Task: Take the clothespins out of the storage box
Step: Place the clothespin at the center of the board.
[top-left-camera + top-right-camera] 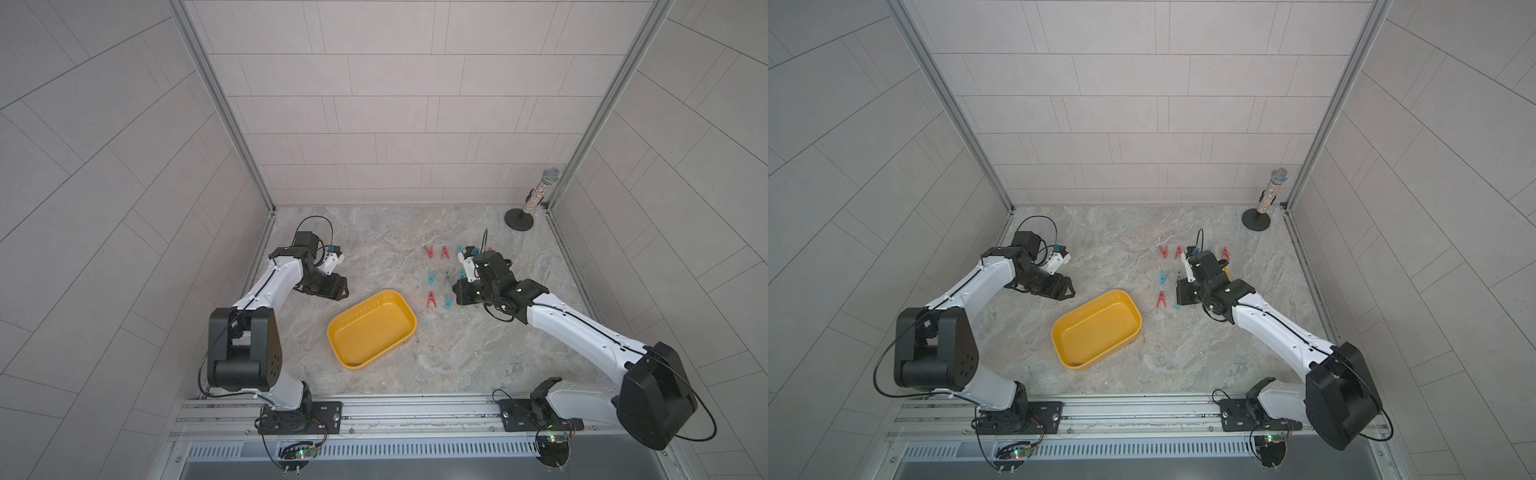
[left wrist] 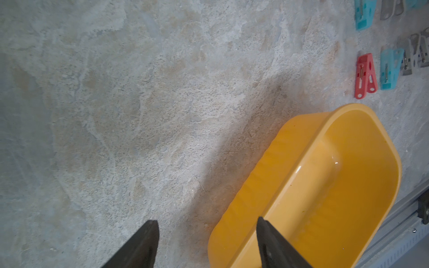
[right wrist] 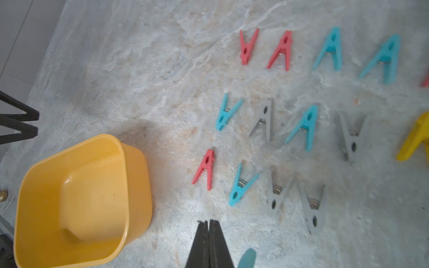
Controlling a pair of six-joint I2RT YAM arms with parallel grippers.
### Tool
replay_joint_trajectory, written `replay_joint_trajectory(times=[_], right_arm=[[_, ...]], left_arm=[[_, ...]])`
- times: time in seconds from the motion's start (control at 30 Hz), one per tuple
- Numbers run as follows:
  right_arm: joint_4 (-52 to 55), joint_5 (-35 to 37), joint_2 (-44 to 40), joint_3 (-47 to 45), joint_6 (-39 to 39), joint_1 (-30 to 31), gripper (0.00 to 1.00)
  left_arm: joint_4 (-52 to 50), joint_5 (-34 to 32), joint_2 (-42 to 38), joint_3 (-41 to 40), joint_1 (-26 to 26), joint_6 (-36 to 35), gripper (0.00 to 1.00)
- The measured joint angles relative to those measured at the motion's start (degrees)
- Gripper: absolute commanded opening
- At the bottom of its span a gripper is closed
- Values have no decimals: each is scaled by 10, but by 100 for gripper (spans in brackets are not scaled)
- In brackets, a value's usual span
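Tabletop [image 1: 395, 374] bearing empty storage box [image 1: 370, 332]. Left hand [image 2: 206, 221] parted, holding nothing, near box. Right hand [image 3: 209, 222] pinched shut, holding a teal clothespin, over clothespins [image 3: 308, 118] laid in rows beside box. Risk: scattering rows with a sideways sweep, likely nearest teal peg [image 3: 247, 257] first.

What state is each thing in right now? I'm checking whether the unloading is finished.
storage box: upright on the table, empty.
clothespins: one in the right gripper, the rest lying in rows on the table, outside the storage box.
left gripper: open, empty, near the storage box.
right gripper: shut, a teal clothespin between its fingers, by the clothespins.
microphone: upright on its stand, far corner.
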State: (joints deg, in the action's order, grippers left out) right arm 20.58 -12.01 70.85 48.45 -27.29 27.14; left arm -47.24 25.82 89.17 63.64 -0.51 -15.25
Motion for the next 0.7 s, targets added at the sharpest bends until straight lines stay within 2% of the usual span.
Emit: replay_joint_trajectory(times=[0.2,0.47,0.7], right_arm=[[37,-2,-34,-20,-5,-63,0],[69,-7,-37,-40,-3,-141,0],[73,-9,9,-43,20,-198,0]], left_arm=[[1,-7,0,0,0,0,74],[3,-16,0,0,0,0,74],[3,-19,0,0,0,0,74]])
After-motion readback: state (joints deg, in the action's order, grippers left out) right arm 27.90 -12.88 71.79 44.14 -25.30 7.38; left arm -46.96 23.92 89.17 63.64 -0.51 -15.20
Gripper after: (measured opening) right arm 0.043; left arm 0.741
